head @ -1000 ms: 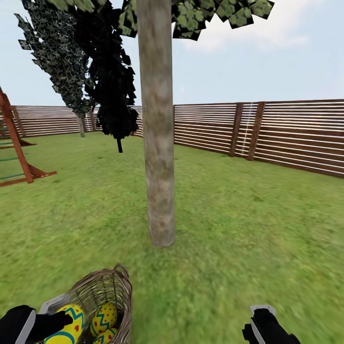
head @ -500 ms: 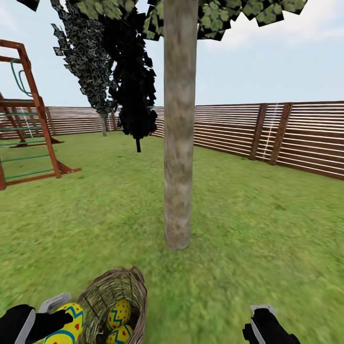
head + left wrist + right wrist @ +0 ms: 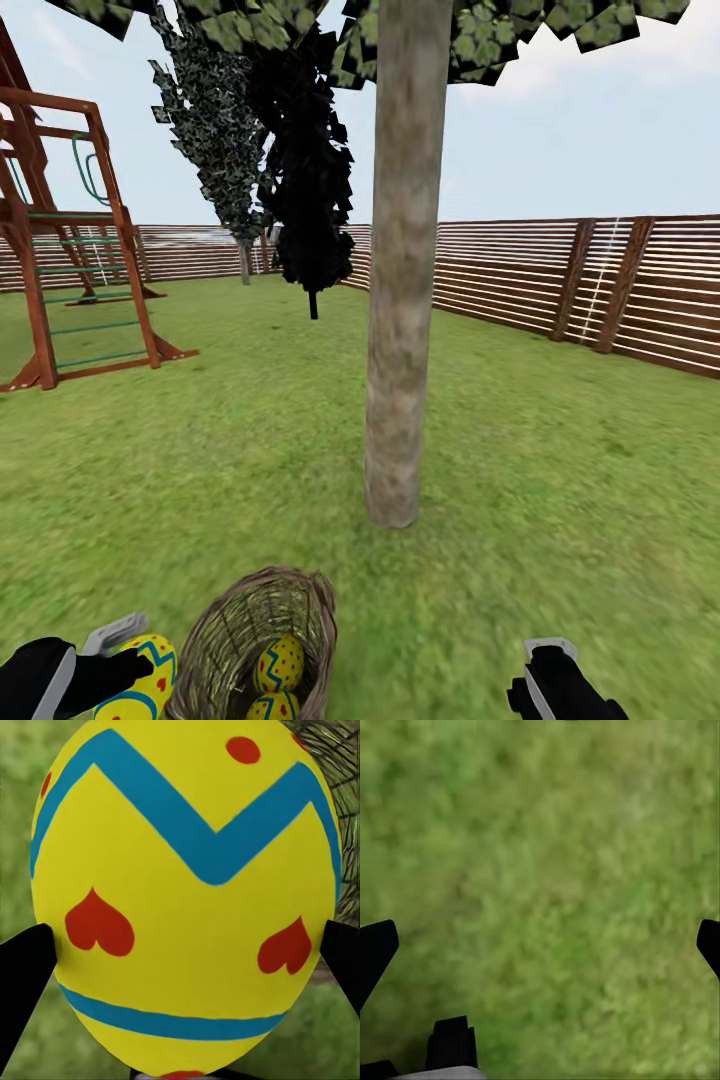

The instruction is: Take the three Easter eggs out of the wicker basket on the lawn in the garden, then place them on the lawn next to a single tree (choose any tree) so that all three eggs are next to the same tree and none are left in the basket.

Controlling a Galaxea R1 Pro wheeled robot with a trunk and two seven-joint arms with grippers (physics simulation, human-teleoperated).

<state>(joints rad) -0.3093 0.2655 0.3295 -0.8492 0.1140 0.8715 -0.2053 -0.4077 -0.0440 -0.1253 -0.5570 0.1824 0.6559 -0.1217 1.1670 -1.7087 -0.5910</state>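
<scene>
With my left tool [image 3: 120, 668] grasping one Easter egg [image 3: 184, 896] just beside the wicker basket [image 3: 235, 640], I should lower it gently near the tree [image 3: 400, 300], right tool [image 3: 540, 945] released.

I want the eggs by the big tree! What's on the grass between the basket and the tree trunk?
Just bare lawn, seen in the head view, between the wicker basket and the tree trunk.

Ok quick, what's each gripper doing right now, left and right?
Left gripper: closed on an Easter egg, outside the wicker basket.
Right gripper: open, empty, over the lawn.
</scene>
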